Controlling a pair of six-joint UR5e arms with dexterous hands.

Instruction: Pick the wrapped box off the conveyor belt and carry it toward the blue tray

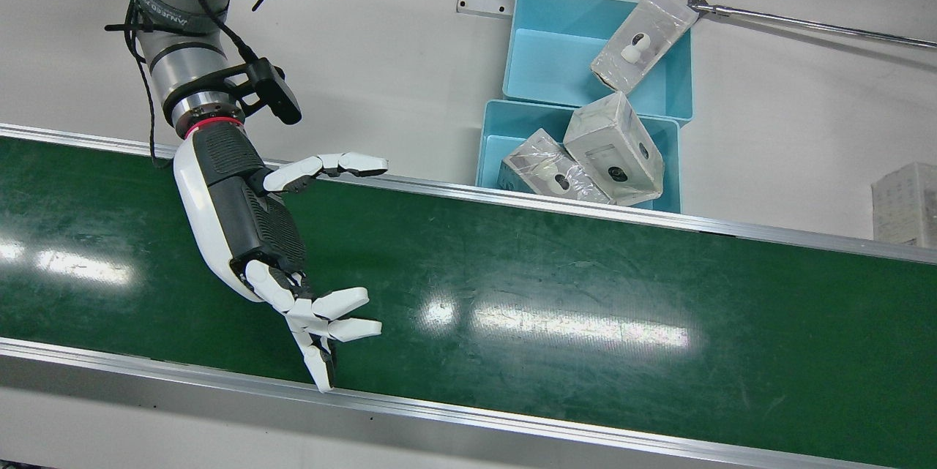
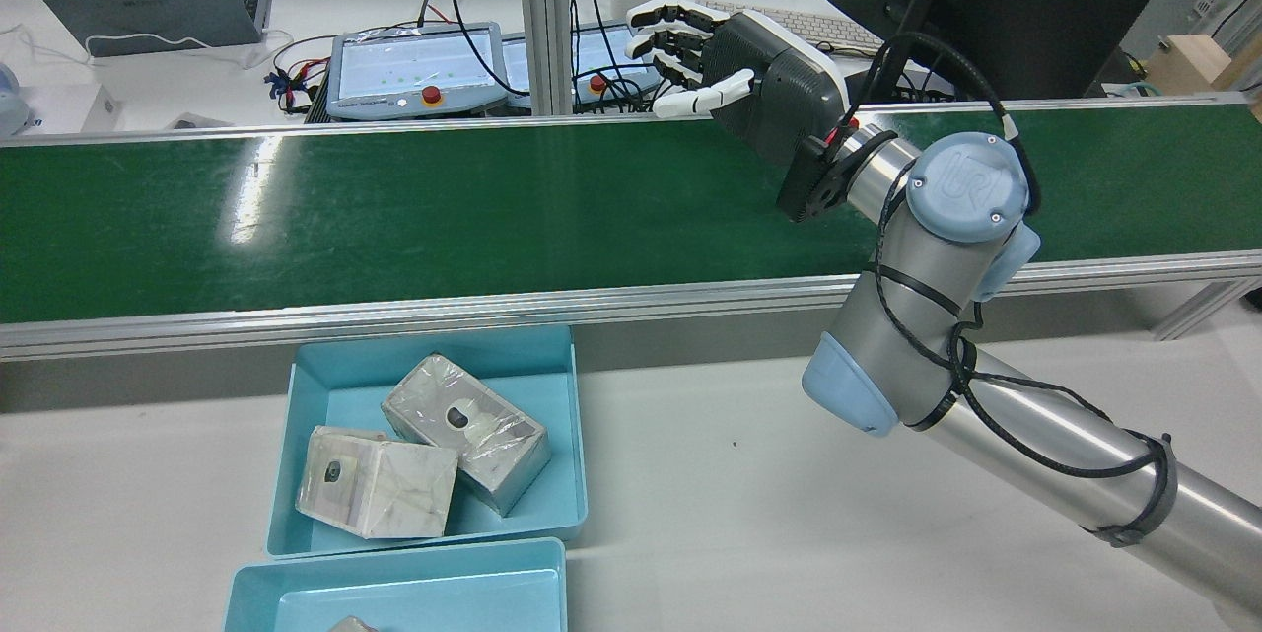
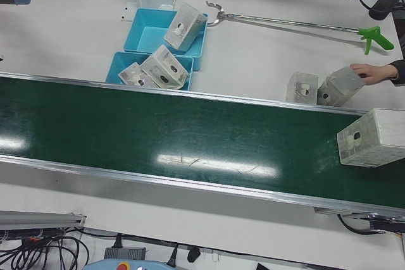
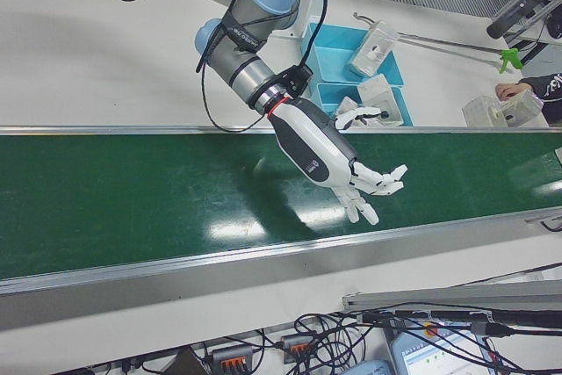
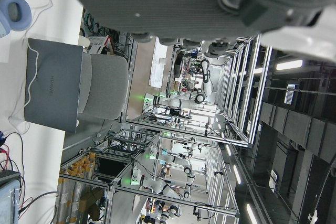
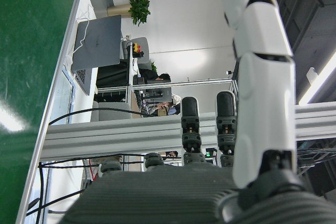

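While the wrapped box sits at the conveyor belt's far end, the right hand hovers over the belt's middle empty, fingers spread, well apart; left hand's state unreadable.

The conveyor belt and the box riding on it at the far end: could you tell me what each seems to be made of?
The conveyor belt looks like smooth green rubber or PVC, glossy, since ceiling lights reflect off it, between brushed metal rails, probably aluminium. The wrapped box appears to be pale card under clear plastic film, which shows wrinkles and shine.
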